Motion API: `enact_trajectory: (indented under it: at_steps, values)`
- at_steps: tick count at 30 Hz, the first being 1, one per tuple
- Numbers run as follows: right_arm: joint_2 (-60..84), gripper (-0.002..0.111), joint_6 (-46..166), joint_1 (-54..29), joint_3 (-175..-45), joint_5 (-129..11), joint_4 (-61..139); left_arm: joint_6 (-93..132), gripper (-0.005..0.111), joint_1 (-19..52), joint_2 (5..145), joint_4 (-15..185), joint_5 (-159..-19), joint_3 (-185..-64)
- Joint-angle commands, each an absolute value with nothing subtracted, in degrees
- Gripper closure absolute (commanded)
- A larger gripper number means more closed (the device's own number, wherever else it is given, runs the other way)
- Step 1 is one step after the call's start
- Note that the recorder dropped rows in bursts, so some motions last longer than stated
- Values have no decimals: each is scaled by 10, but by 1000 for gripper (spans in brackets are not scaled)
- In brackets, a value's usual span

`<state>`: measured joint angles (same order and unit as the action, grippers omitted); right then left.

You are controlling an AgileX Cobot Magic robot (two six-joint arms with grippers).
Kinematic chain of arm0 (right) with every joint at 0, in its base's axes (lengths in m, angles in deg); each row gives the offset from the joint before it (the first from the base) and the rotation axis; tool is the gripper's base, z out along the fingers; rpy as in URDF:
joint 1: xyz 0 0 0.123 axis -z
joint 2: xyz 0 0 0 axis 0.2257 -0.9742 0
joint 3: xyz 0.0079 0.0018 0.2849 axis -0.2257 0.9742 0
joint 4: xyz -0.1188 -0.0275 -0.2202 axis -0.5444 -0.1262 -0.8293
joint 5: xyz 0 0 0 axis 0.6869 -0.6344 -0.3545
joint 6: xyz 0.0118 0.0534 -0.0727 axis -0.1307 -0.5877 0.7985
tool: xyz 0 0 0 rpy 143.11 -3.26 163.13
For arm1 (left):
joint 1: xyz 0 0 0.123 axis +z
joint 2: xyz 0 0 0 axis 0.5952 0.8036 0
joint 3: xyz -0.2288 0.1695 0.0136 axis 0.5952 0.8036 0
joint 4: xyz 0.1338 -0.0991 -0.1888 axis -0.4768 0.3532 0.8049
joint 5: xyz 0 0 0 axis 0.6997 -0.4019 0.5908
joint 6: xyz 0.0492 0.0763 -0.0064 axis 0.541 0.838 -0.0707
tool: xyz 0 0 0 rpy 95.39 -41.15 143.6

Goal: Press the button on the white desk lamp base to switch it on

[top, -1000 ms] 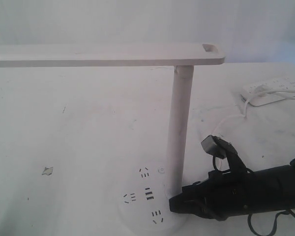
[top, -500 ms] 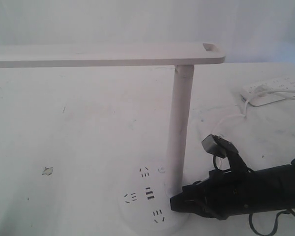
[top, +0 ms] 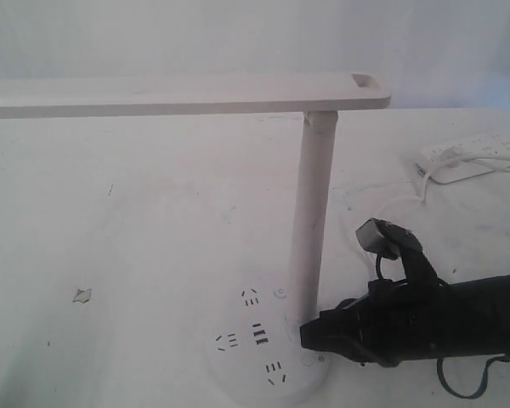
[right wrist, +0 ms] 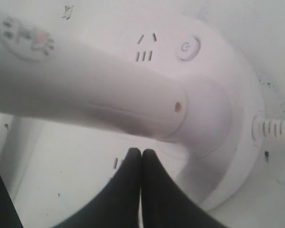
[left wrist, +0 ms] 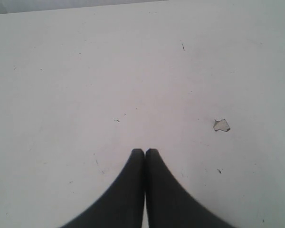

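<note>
The white desk lamp base sits at the near edge, carrying its pole and long head. A faint round ring, the button, shows on the base just below my right gripper; its mark is too small to read. The gripper is shut, with its tip beside the foot of the pole. In the right wrist view the shut gripper hovers over the base under the pole. The smaller button with a crescent-like mark lies beyond the pole. My left gripper is shut over bare table.
A long white power strip lies at the back right, and a white cable runs from it toward the lamp. The cable enters the base. A small chip in the tabletop marks the left side.
My right gripper's tip has lifted and drawn slightly to the right, uncovering the faint ring on the base. The left gripper shows no change.
</note>
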<state>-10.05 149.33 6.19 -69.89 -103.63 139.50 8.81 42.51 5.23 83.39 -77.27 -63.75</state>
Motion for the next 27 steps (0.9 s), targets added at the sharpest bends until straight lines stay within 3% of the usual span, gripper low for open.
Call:
enact_trajectory:
  at_steps: [1, 18, 27]
  values:
    - [-129, 108, 1491, 61, -697, -1041, 1393, 88, 107, 420, 50, 834, -774, -636]
    - [-186, 108, 1490, 61, -696, -973, 1361, 88, 107, 420, 50, 834, -774, -636]
    - [-175, 108, 1491, 61, -708, -1051, 1376, 88, 107, 420, 50, 834, -774, -636]
